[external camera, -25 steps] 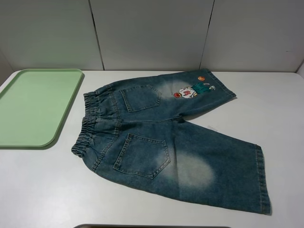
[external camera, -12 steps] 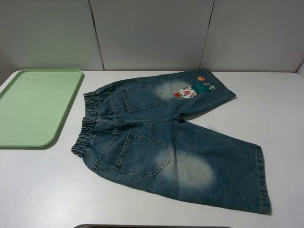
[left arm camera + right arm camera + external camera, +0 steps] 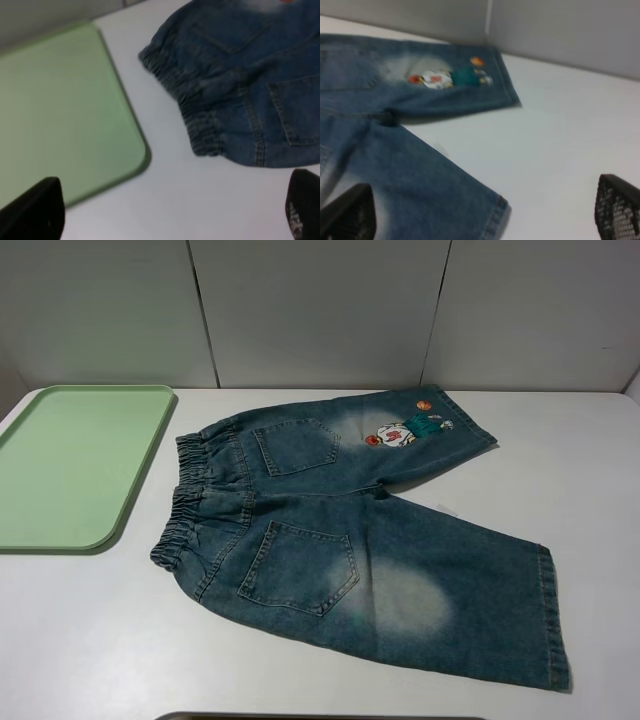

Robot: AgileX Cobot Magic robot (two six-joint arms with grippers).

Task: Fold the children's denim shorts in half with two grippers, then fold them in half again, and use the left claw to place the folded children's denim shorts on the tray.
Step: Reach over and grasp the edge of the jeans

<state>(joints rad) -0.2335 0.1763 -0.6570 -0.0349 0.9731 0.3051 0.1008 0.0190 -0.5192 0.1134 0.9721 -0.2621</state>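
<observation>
The children's denim shorts [image 3: 340, 530] lie spread flat on the white table, back pockets up, elastic waistband toward the tray [image 3: 75, 465] and both legs pointing right. The cartoon print [image 3: 405, 430] is on the far leg. The pale green tray sits empty at the table's left end. Neither arm shows in the high view. In the left wrist view my left gripper [image 3: 167, 210] hangs open above the table, between the tray [image 3: 60, 115] corner and the waistband [image 3: 200, 125]. My right gripper [image 3: 482, 212] is open above the near leg's hem [image 3: 495, 215], holding nothing.
Grey wall panels [image 3: 320, 310] rise right behind the table's far edge. The bare white tabletop [image 3: 570, 470] extends right of the shorts. A dark curved edge [image 3: 300, 717] shows at the bottom of the high view.
</observation>
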